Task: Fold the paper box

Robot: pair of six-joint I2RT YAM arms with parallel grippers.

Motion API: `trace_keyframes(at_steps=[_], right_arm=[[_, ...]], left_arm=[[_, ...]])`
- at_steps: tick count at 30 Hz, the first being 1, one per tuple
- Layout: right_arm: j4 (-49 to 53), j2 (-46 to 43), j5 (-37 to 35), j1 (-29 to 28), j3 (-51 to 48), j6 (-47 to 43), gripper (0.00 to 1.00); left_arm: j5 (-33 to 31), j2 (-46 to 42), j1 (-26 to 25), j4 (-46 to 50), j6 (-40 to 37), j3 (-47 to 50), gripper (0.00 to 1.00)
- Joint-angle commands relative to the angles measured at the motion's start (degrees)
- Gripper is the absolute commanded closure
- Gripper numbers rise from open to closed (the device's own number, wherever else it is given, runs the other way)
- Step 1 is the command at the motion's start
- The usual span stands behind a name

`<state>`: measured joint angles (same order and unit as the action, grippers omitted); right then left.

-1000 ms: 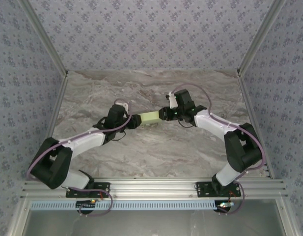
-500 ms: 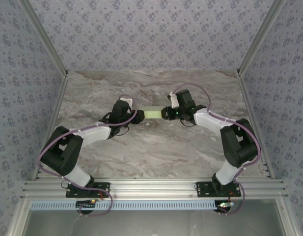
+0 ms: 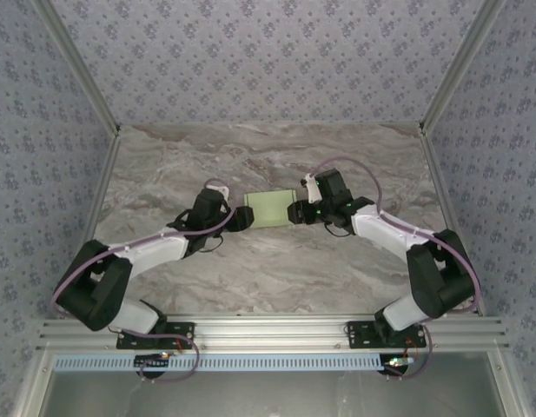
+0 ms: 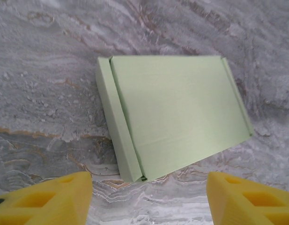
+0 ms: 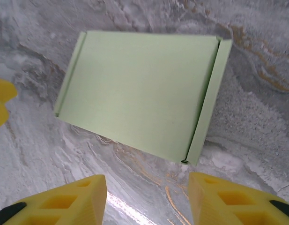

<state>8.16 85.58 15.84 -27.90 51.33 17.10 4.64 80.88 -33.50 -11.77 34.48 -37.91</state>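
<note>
The pale green paper box [image 3: 270, 209] lies closed and flat on the marble table [image 3: 250, 269], between the two grippers. Its lid [image 4: 177, 112] faces up, with a narrow side wall on one edge [image 5: 207, 103]. My left gripper [image 3: 242, 217] sits just left of the box, open, its yellow fingertips [image 4: 46, 199] wide apart and short of the box's near edge. On the box's right my gripper [image 3: 294, 212] is open too, its yellow fingertips [image 5: 228, 199] clear of the card. Neither gripper touches the box.
Patterned walls enclose the table on the left, back and right. An aluminium rail [image 3: 268, 330] carrying the arm bases runs along the near edge. Bare marble [image 3: 276, 269] lies in front of the box.
The box, earlier held on edge between both grippers, now lies flat with its lid up. Both grippers have let go, and opened, and the right one has drawn back slightly from it.
</note>
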Motion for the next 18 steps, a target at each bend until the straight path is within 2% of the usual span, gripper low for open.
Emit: trace_keyframes(at_steps=[1, 11, 18], right_arm=[[0.21, 1.43, -0.70, 1.45, 1.26, 0.84, 0.48], [-3.71, 14.91, 4.34, 4.55, 8.77, 3.72, 0.49], [-4.45, 18.53, 6.75, 3.80, 11.10, 3.81, 0.52]], left_arm=[[-1.21, -1.25, 1.53, 0.79, -1.04, -0.40, 0.34], [3.91, 11.00, 3.90, 1.58, -1.18, -9.82, 0.34], [8.01, 18.10, 3.94, 2.50, -1.64, -15.29, 0.37]])
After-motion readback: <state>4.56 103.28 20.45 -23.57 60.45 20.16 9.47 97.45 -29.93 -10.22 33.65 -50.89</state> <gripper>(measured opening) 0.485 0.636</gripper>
